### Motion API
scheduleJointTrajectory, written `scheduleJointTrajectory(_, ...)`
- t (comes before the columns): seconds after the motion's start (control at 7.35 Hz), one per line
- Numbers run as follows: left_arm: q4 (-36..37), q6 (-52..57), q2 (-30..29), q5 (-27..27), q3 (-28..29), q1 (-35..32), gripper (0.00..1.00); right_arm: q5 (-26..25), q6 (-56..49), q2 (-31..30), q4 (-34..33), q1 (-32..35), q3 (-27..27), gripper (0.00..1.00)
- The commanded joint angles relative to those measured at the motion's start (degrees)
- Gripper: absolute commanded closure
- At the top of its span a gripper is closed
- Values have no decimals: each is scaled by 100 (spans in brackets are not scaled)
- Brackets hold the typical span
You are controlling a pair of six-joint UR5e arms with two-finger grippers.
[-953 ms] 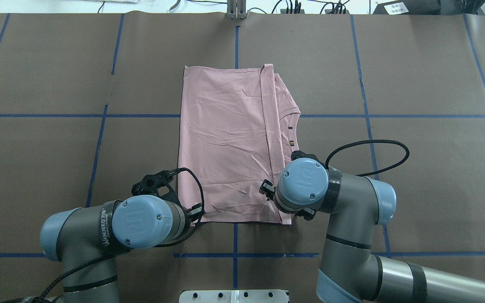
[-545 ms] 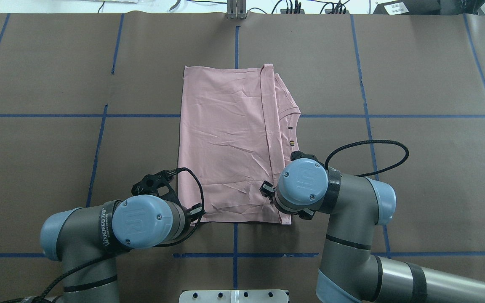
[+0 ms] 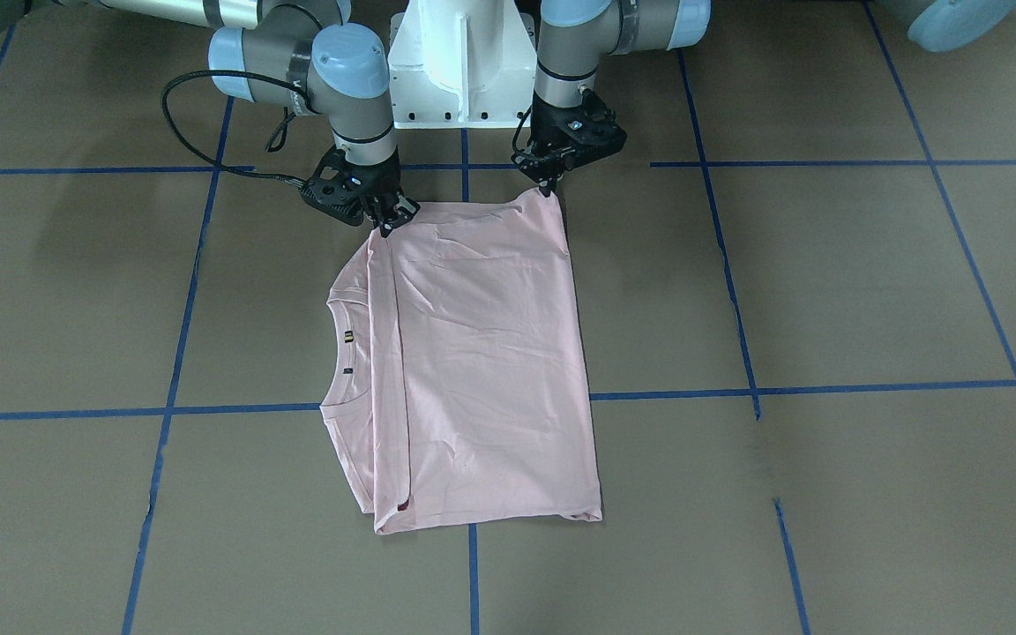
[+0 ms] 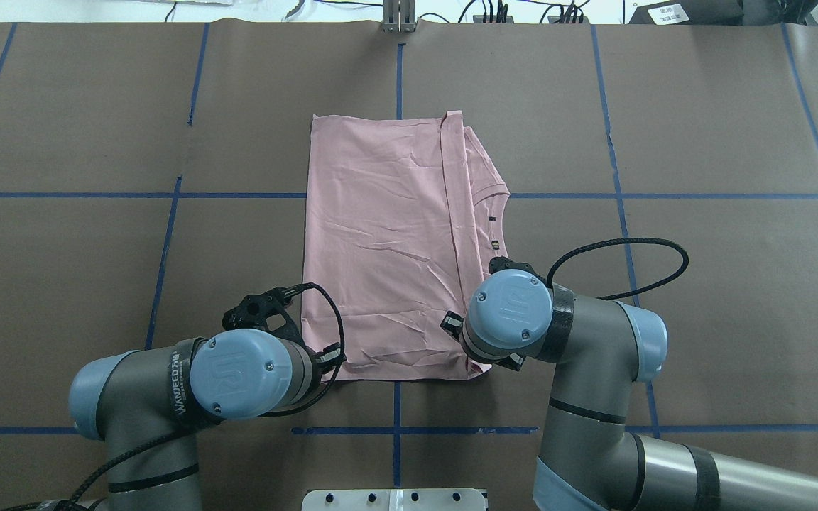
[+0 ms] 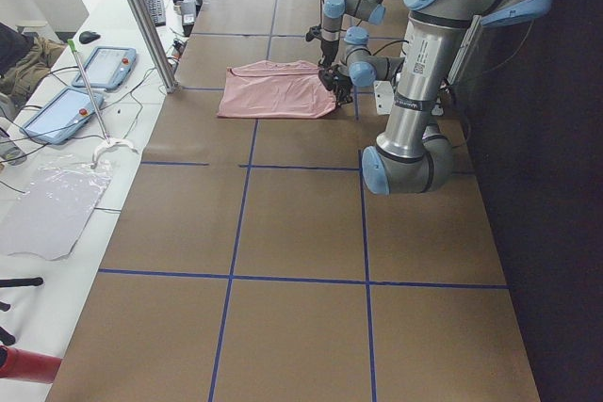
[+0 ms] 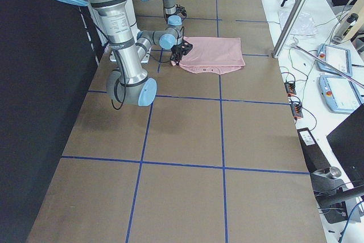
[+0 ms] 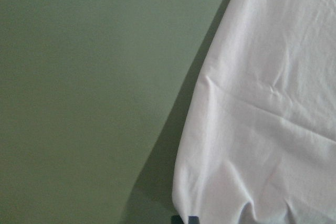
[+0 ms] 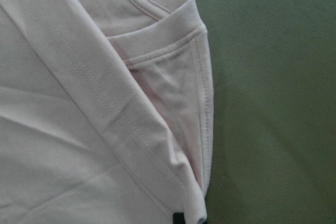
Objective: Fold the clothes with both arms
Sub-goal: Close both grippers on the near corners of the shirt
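The clothes are one pale pink T-shirt (image 3: 481,353) folded lengthwise, lying flat on the brown table with its plain side up. Its ribbed collar (image 3: 332,353) pokes out on my right. My left gripper (image 3: 550,188) is shut on the near corner on my left. My right gripper (image 3: 387,223) is shut on the other near corner, beside the folded sleeve. In the overhead view both wrists cover these corners of the shirt (image 4: 380,234). The left wrist view shows the cloth's (image 7: 262,129) edge lifted off the table. The right wrist view shows the ribbed collar (image 8: 173,30) close up.
The white pedestal base (image 3: 459,53) stands just behind the grippers. Blue tape lines (image 4: 397,426) grid the brown table cover. Past the table's far edge are a metal post (image 5: 141,16), tablets (image 5: 104,68) and cables on a white bench.
The shirt's near edge has bunched slightly at both corners and the whole shirt has slid a little toward the robot. Both wrists have barely moved.
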Motion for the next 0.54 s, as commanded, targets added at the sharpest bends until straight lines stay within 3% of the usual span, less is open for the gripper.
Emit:
scheduleJointTrajectory(0.0,7,0,-4,0,-34,0,100,-10,7,-6,-3,24,156,100)
scheduleJointTrajectory(0.41,129,9,23,9,-306,0,100,16,-28,-32,6,42,323,100)
